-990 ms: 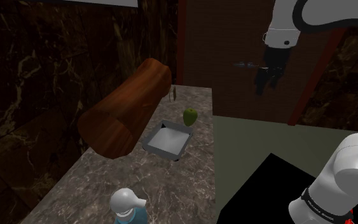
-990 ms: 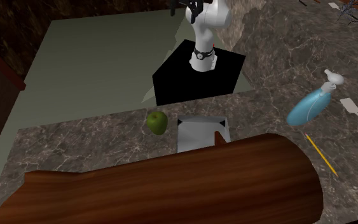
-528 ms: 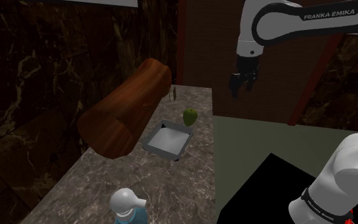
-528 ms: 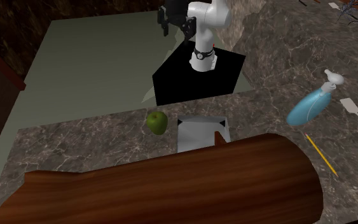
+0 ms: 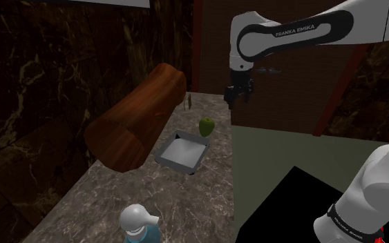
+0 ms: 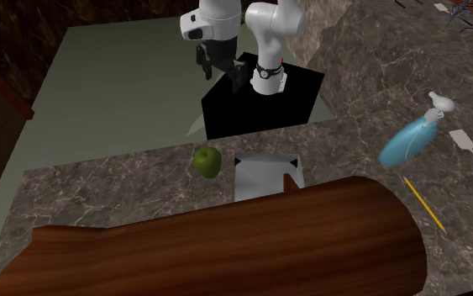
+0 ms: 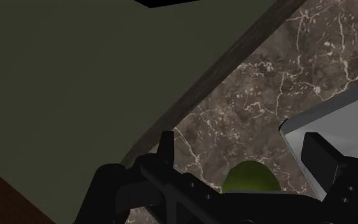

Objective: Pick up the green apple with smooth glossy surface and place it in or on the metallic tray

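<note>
A glossy green apple [image 5: 206, 126] rests on the dark marble counter, just beyond the far corner of a shallow grey metallic tray [image 5: 179, 152]. In the second exterior view the apple [image 6: 208, 161] lies left of the tray [image 6: 265, 177]. My black gripper [image 5: 233, 97] hangs in the air above the counter's edge, higher than the apple and to its right in the shoulder view. In the wrist view the gripper [image 7: 241, 142] stands open with nothing between its fingers. The apple [image 7: 250, 177] shows far below them, beside the tray's rim [image 7: 336, 111].
A big brown wooden log [image 5: 141, 117] lies along the counter beside the tray. A blue spray bottle [image 6: 411, 139], a pencil [image 6: 423, 204] and a spatula [image 6: 470, 147] lie farther along. The counter drops to a green floor [image 6: 134, 84] near the black stand [image 6: 264, 105].
The arm has swung to the shoulder view's left and come lower, carrying the gripper from over the floor to the counter's edge near the apple. Apple and tray have not moved.
</note>
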### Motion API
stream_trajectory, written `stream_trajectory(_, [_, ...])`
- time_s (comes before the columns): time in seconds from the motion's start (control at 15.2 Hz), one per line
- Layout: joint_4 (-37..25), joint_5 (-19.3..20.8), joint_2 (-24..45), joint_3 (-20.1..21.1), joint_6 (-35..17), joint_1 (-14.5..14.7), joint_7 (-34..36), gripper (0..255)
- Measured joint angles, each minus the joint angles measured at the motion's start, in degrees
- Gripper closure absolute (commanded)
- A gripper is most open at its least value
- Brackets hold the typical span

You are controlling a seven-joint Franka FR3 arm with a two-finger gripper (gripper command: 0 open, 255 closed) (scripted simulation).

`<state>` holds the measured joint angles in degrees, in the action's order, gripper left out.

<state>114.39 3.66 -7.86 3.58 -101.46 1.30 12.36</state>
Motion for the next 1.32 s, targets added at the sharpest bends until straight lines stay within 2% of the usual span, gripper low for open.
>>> stream_trajectory(0.33, [-8.4,0.8,10.9,0.3,-1.2,0.2,1.2,0])
stream_trajectory(0.59, [-17.9,1.6,21.0,0.5,-0.8,0.6,2.3,0])
stream_trajectory(0.86, [-28.8,2.3,31.2,0.6,0.9,1.5,3.4,0])
stream_trajectory(1.06, [-39.2,2.7,40.1,0.3,3.2,1.9,3.4,0])
stream_trajectory(1.12, [-40.7,2.8,41.4,0.2,3.5,2.0,3.4,0])
stream_trajectory(1.32, [-39.1,2.9,42.0,0.2,1.4,1.9,3.5,0])
